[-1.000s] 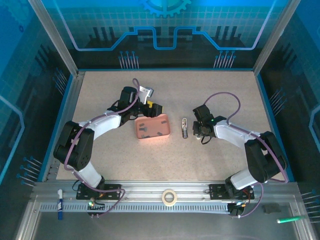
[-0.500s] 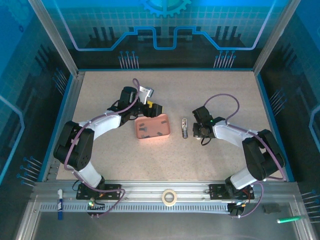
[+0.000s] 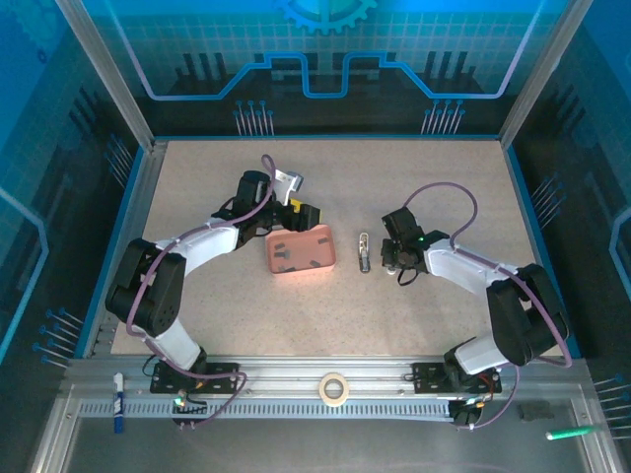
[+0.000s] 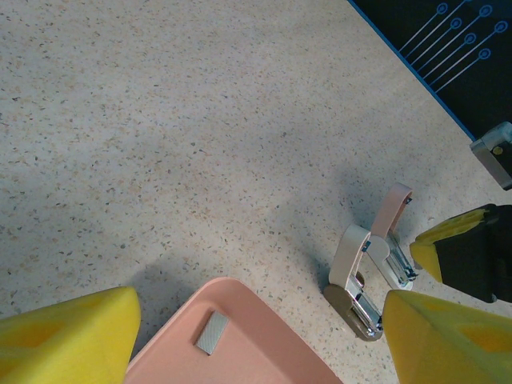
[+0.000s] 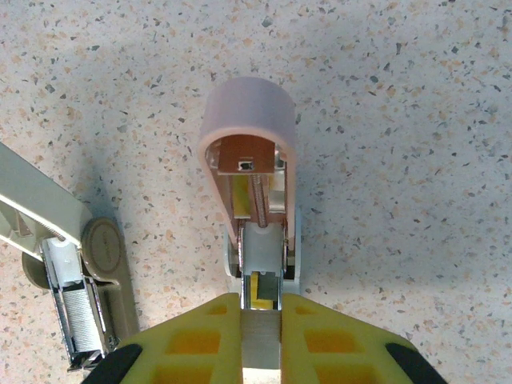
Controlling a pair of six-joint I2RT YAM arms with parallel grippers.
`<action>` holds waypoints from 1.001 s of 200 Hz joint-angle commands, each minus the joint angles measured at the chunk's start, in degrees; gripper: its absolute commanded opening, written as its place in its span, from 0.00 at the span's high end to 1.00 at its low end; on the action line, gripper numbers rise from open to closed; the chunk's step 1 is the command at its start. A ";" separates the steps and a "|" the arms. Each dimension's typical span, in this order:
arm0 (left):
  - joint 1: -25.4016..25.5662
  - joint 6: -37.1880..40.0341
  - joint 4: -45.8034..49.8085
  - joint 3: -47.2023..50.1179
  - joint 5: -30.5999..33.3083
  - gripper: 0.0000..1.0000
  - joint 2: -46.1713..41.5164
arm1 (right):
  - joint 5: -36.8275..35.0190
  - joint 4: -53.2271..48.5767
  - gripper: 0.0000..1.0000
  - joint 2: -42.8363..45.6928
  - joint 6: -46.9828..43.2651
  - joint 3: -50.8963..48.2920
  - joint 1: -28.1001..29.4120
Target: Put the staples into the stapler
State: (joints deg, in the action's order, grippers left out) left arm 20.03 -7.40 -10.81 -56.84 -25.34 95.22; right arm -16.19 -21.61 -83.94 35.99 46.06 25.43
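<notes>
The right gripper (image 5: 261,308) was pinched together on a grey strip (image 5: 260,342) at the open stapler's (image 5: 248,128) channel. A second stapler crowded the left finger. Bare table (image 5: 400,120) lay ahead and to the right, its edges well off. Since a second before, the gripper had stayed put. The left gripper (image 4: 260,320) hung spread over the tray (image 4: 264,356) — staples (image 4: 212,332) lay just beneath it, and the stapler lay past its right finger.
</notes>
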 commanded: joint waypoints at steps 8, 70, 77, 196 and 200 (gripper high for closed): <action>0.16 0.80 0.26 0.02 -1.18 0.19 0.14 | -0.86 -0.65 0.83 -0.72 0.91 0.59 -0.12; 0.14 1.06 0.52 -0.03 -1.08 0.19 0.14 | 0.25 0.63 0.83 -3.23 1.21 0.18 -0.12; 0.16 1.06 0.53 -0.03 -1.04 0.19 0.14 | 0.24 0.61 0.83 -3.29 1.19 0.13 -0.12; 0.18 0.99 0.53 -0.03 -1.16 0.19 -0.05 | -0.17 -0.32 0.83 -0.52 1.19 1.01 0.28; 0.18 0.99 0.53 -0.02 -1.14 0.19 -0.03 | -0.01 -0.24 0.83 -0.65 1.19 0.96 0.30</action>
State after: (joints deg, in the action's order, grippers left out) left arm 20.03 -7.38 -10.79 -56.82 -25.32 95.22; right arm -16.08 -21.78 -85.19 36.25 46.09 25.45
